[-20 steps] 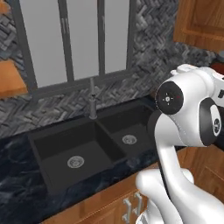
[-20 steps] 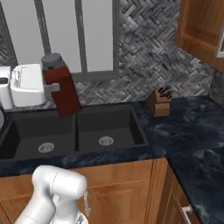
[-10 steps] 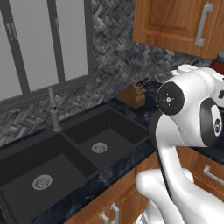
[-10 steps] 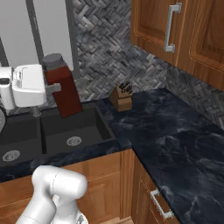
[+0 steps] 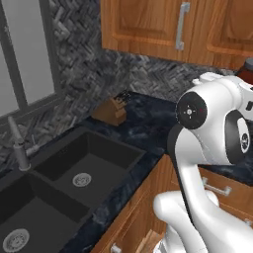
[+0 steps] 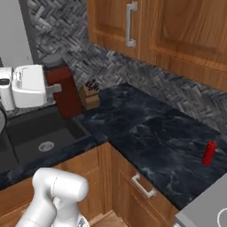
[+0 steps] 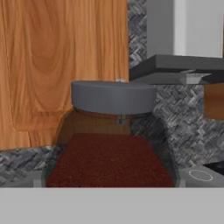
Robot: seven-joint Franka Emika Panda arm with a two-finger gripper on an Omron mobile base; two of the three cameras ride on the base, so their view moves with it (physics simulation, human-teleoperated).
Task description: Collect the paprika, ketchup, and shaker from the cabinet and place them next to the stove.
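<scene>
My gripper (image 6: 56, 88) is shut on the paprika (image 6: 65, 91), a dark red-brown jar with a dark lid, held in the air above the sink's right edge. In the hand view the paprika (image 7: 109, 144) looms close, its lid uppermost. Its edge also peeks out past the arm in the left base view, paprika (image 5: 247, 70). The ketchup (image 6: 209, 153), a slim red bottle, stands upright on the dark counter at the right. Just beyond it lies the grey stove (image 6: 206, 210), which appears again as stove (image 7: 199, 176) with a white ring mark. The shaker and the cabinet are out of view.
A double black sink (image 5: 74, 173) with a faucet (image 5: 17, 146) lies to the left. A wooden knife block (image 6: 91, 95) stands in the counter corner against the herringbone wall. Closed wood cupboards (image 6: 168, 31) hang above the dark marble counter (image 6: 150, 133).
Both base views have swung right with the base: the sink slid left, and the counter corner, ketchup and stove edge came into sight. The jar stays in my gripper.
</scene>
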